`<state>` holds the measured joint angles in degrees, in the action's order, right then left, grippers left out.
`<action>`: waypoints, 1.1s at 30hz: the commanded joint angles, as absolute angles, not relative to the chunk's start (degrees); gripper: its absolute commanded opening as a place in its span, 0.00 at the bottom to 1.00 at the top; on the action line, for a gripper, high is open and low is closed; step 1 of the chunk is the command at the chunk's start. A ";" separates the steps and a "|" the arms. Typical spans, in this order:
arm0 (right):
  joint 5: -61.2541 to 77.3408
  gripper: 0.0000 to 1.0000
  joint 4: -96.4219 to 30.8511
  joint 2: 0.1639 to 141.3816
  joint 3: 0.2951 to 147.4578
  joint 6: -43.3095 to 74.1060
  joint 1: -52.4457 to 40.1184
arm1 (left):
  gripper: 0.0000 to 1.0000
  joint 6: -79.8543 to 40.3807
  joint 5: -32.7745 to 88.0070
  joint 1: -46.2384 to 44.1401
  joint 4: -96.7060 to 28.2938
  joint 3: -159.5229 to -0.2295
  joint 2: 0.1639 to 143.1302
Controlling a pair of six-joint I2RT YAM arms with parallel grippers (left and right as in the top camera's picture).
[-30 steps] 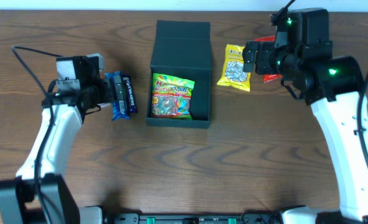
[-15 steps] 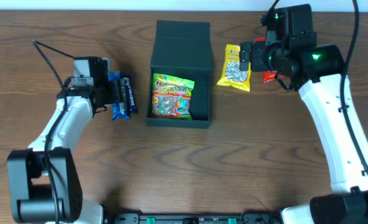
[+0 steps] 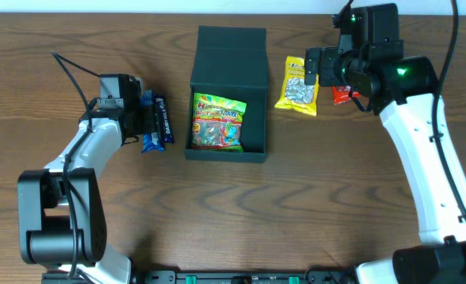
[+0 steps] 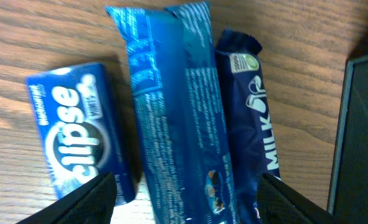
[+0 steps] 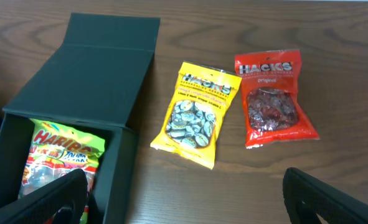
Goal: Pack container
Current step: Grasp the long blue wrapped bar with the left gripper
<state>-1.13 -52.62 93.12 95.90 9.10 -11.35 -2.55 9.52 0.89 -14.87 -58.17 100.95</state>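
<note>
The dark green container (image 3: 255, 106) stands open at mid-table, its flap lid (image 3: 231, 51) laid back; a Haribo packet (image 3: 218, 122) lies inside. It also shows in the right wrist view (image 5: 90, 74) and at the edge of the left wrist view (image 4: 361, 137). My left gripper (image 3: 142, 118) is open and low over the blue snacks. Its fingers (image 4: 187, 205) straddle a long blue packet (image 4: 177, 112), with an Eclipse box (image 4: 78, 130) and a Milk bar (image 4: 252, 124) on either side. My right gripper (image 3: 318, 67) is open and empty (image 5: 190, 205), above the table near a yellow Hacks packet (image 5: 196, 112).
A red Hacks packet (image 5: 274, 99) lies right of the yellow one, partly under my right arm in the overhead view (image 3: 341, 95). The blue snacks (image 3: 155, 122) lie just left of the container. The table's far edge runs close behind the lid.
My left gripper has moved right, over the blue snacks. My right arm has shifted left and toward the far edge, then held nearly still.
</note>
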 commanded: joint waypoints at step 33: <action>-1.98 0.99 -51.03 93.03 95.83 8.71 -9.28 | 0.43 -4.29 2.74 -1.52 -13.47 -59.09 105.71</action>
<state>-1.32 -51.42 93.12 95.90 9.10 -9.76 -4.29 3.86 -1.63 -13.43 -58.22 104.81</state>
